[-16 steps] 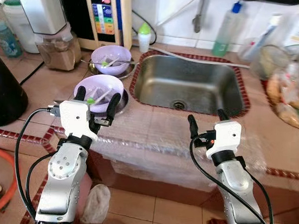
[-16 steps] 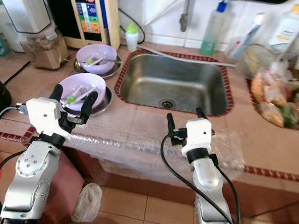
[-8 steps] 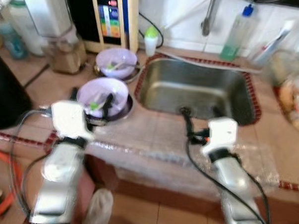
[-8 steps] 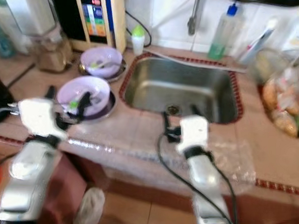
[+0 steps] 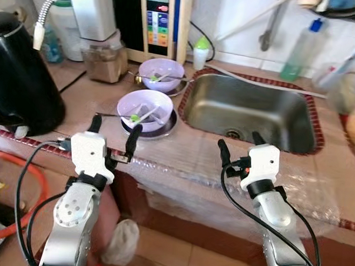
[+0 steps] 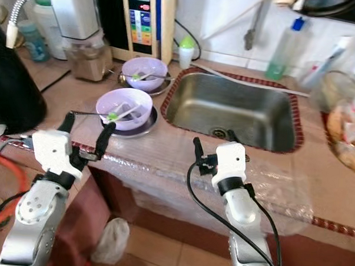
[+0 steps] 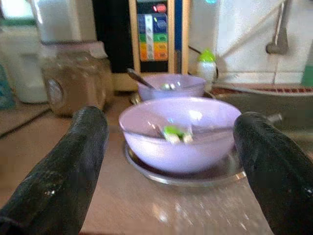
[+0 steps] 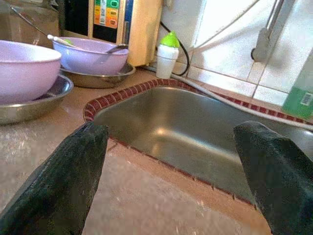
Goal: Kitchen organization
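Two lilac bowls stand on the tiled counter left of the steel sink [image 5: 249, 109]. The near bowl [image 5: 145, 105] rests on a metal plate and holds a utensil and green scraps. The far bowl [image 5: 161, 69] also sits on a metal plate with a spoon in it. My left gripper [image 5: 114, 129] is open at the counter's front edge, just short of the near bowl [image 7: 180, 129], with nothing between its fingers. My right gripper [image 5: 240, 145] is open too, hovering over the plastic-covered counter in front of the sink [image 8: 195, 132].
A black kettle [image 5: 20, 85] stands at the far left. A blender [image 5: 102, 41] and a microwave oven [image 5: 162, 20] line the back wall, with a small green-capped bottle [image 5: 200, 51] and a soap bottle [image 5: 305, 50]. Bagged food [image 6: 345, 134] lies at the right. An orange hose [image 5: 22, 179] lies on the raised ledge at the left.
The whole picture has shifted: the camera has pulled back and swung left, bringing the kettle into view. Both grippers stay open and sit nearer the counter's front edge.
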